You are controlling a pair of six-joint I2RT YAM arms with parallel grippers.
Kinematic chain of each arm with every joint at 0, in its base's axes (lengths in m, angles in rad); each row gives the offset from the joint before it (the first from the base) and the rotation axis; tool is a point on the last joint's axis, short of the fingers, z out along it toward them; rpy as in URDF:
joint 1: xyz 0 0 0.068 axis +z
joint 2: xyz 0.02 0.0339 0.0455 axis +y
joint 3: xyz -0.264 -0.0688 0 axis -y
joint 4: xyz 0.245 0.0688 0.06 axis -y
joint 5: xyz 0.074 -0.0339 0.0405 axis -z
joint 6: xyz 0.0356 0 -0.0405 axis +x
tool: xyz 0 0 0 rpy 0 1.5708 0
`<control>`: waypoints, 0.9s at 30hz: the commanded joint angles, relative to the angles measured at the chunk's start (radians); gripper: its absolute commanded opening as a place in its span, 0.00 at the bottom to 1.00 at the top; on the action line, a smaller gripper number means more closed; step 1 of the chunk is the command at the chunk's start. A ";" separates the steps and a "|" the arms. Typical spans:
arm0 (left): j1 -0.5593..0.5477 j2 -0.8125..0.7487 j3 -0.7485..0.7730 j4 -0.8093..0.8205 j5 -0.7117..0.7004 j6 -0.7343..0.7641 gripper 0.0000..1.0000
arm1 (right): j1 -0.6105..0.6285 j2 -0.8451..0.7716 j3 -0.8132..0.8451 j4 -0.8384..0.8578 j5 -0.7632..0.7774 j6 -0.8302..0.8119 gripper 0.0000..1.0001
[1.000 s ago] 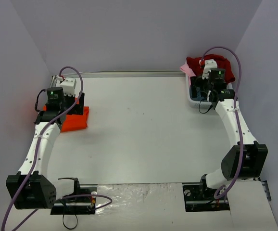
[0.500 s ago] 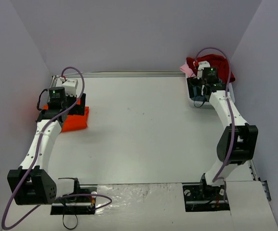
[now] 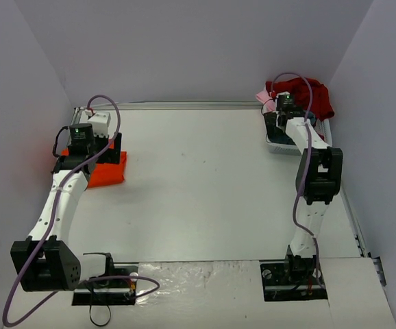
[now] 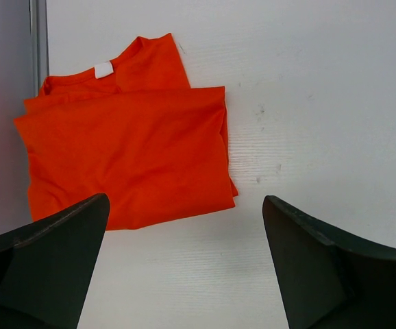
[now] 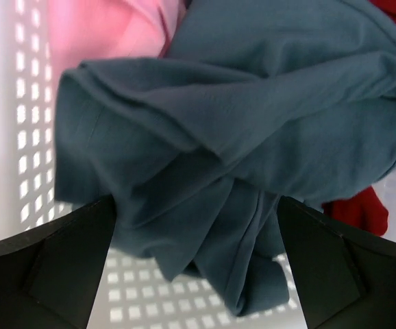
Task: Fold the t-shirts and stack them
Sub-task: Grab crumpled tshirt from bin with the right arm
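Orange t-shirt folded — my left tool and right tool gape empty; blue-grey t-shirt, pink t-shirt, red t-shirt wait in basket.

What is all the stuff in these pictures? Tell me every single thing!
orange t-shirt: one, bright orange, folded flat at the far left of the table.
blue-grey t-shirt: one, slate blue-grey, crumpled inside the basket.
pink t-shirt: one, pale pink, in the basket beside the blue-grey one.
red t-shirt: one, dark red, heaped at the basket's far side.
basket: one, white with little holes, far right corner of the table.
table: one, white, under everything.
left tool: one, black, open, above the orange t-shirt.
right tool: one, black, open, above the blue-grey t-shirt.
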 commanded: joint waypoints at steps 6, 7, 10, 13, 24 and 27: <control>-0.002 0.028 0.003 0.023 -0.038 0.017 0.94 | -0.051 0.115 0.161 -0.021 0.073 0.015 0.98; -0.002 0.031 0.003 0.022 -0.041 0.016 0.94 | -0.055 0.125 0.175 -0.021 0.069 0.017 0.90; -0.002 0.040 0.003 0.023 -0.046 0.021 0.94 | -0.067 0.135 0.179 -0.021 0.059 0.018 0.53; -0.002 0.042 0.003 0.022 -0.035 0.027 1.00 | -0.067 0.116 0.164 -0.021 0.052 0.017 0.13; -0.002 -0.003 -0.017 0.038 -0.037 0.031 0.45 | -0.048 -0.149 0.116 -0.044 -0.017 0.040 0.00; -0.002 -0.004 -0.014 0.032 -0.022 0.030 0.46 | -0.038 -0.224 0.127 -0.061 -0.028 0.040 0.00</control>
